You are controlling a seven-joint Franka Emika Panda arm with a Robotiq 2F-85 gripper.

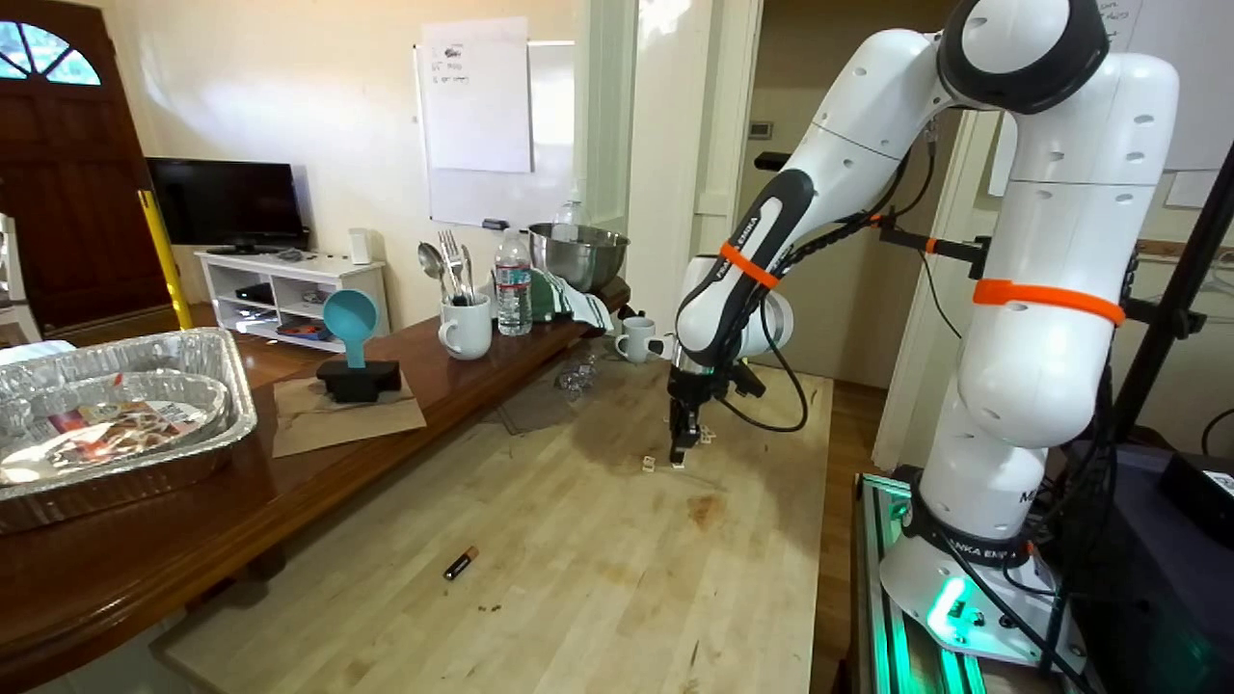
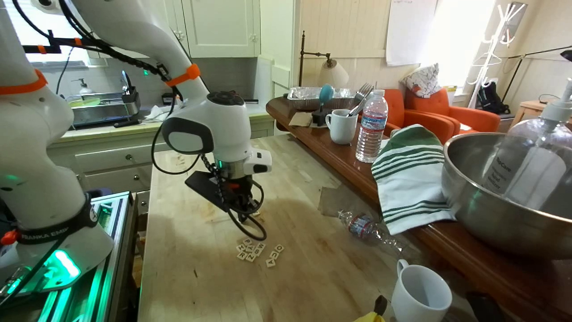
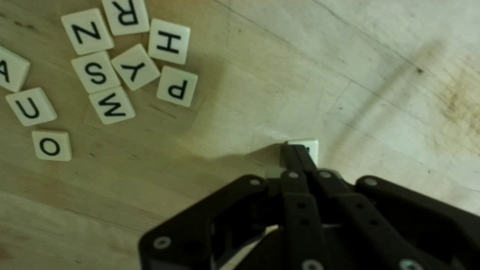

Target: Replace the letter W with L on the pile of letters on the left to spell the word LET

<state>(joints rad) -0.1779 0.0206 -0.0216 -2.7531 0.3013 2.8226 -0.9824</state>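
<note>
My gripper (image 3: 298, 150) is shut, its fingertips pressed together with nothing seen between them. They stand over a white letter tile (image 3: 314, 150) and hide most of its letter; whether they touch it I cannot tell. In an exterior view the gripper (image 1: 679, 455) points down at this tile (image 1: 678, 466), and another pale tile (image 1: 649, 464) lies just beside it. The W tile (image 3: 112, 105) lies below the S tile (image 3: 96, 72) in the loose group at the wrist view's left; it also shows in an exterior view (image 2: 260, 246). I cannot make out an L, E or T.
Tiles P (image 3: 177, 86), H (image 3: 169, 41), Y (image 3: 135, 67), N (image 3: 87, 31) and R (image 3: 126, 17) lie around W and S. O (image 3: 51, 145), U (image 3: 31, 106) and A (image 3: 11, 70) lie further left. A battery (image 1: 461, 563) and a crumpled bottle (image 2: 368, 228) lie on the table.
</note>
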